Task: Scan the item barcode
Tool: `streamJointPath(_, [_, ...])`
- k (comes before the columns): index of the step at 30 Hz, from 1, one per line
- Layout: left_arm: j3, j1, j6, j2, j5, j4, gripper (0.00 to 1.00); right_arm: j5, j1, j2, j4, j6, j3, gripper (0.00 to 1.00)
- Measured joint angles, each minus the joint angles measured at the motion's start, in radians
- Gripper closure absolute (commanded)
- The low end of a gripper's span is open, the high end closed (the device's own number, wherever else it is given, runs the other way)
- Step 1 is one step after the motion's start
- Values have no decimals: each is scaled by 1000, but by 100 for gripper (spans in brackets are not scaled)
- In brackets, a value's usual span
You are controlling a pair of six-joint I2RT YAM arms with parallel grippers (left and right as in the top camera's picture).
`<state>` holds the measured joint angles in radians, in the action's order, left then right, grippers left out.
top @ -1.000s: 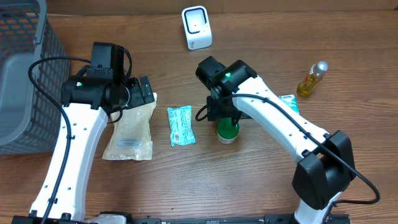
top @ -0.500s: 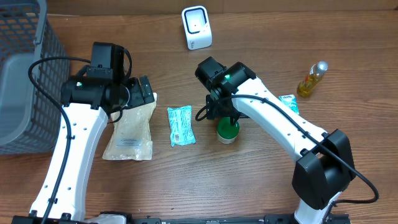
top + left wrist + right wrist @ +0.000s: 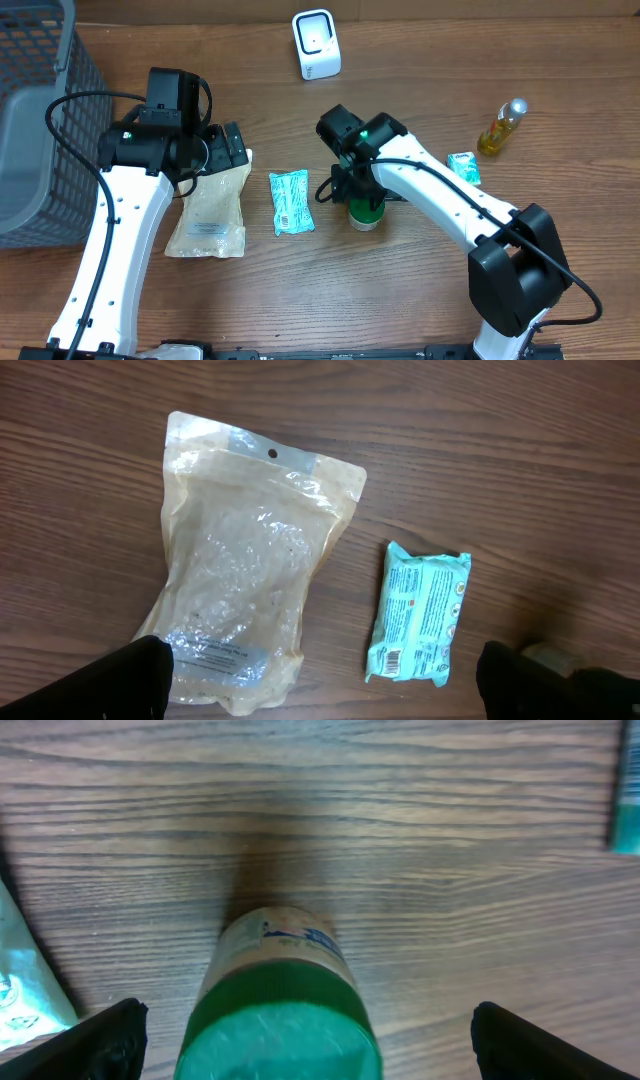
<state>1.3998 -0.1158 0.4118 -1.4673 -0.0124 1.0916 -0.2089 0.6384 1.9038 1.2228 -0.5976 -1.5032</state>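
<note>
The right gripper (image 3: 314, 1038) stands fully spread and grasps nothing, with the green-capped jar (image 3: 281, 1005) upright on the table (image 3: 450, 840) between its fingers and clear of both, while the left gripper (image 3: 340, 680), likewise spread and empty, hovers above the clear pouch (image 3: 240, 590).

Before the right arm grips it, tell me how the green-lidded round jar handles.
The green-lidded round jar looks rigid, probably holding shape. Its curved wall may slip, or roll if tipped. It stands upright, so a sideways nudge could topple it.
</note>
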Motion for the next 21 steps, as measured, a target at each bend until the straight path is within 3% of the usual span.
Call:
streamJointPath(8, [0, 0, 0, 0, 0, 0, 0, 80, 0, 0, -95, 48, 72, 0])
streamJointPath(21, [0, 0, 0, 0, 0, 0, 1, 105, 0, 0, -89, 142, 82, 0])
